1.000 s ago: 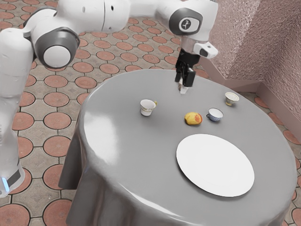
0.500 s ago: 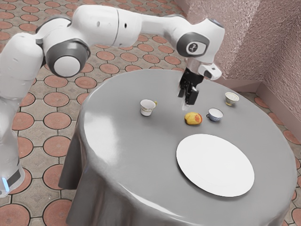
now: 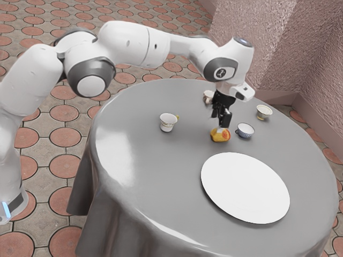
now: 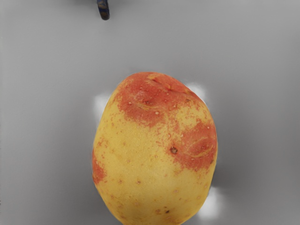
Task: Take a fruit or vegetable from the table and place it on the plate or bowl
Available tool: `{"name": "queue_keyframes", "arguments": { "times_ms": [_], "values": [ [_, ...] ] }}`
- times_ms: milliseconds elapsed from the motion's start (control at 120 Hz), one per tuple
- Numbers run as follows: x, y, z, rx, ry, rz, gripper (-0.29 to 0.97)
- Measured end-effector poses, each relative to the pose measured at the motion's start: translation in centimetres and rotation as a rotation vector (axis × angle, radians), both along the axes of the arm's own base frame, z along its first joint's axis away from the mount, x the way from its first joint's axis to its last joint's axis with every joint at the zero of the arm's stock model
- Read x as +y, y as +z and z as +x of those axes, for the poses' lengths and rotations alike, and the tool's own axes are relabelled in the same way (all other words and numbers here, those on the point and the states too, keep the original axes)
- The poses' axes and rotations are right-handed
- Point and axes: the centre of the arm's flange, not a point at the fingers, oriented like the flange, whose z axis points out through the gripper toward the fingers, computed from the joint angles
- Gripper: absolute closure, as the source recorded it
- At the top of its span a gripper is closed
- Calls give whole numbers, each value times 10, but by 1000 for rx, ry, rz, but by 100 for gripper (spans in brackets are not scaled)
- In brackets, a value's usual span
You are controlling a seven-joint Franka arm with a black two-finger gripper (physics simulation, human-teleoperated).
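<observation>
Exterior view: gripper (image 3: pixel 222 127) is hovering right over the yellow-red fruit (image 3: pixel 220 136) that's sitting on the grey table (image 3: pixel 144 160). Can't tell how open it's standing. A blue-rimmed cup (image 3: pixel 245 130) is sitting just beside the fruit, with the white plate (image 3: pixel 245 187) lying nearby.

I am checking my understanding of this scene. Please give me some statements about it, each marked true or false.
The fruit lies on the plate. False: it lies on the table, apart from the plate.
The fruit is yellow with red patches. True.
The blue-rimmed cup stands at the exterior view's left of the fruit. False: it stands at its right.
Nothing lies on the plate. True.
</observation>
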Motion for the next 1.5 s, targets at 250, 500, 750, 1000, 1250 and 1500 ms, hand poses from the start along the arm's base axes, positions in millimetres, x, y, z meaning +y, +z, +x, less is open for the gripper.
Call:
{"name": "queue_keyframes", "arguments": {
  "times_ms": [250, 500, 750, 1000, 1250, 1500],
  "values": [
    [2, -23, 16, -54, 3, 12, 2],
    [1, -42, 24, -67, 6, 9, 2],
    [7, -51, 26, -70, 13, 10, 2],
    [3, -49, 28, -80, 7, 7, 24],
    [5, -49, 26, -66, 10, 8, 31],
    [-11, -15, 23, -33, -16, -12, 36]
  ]
}}
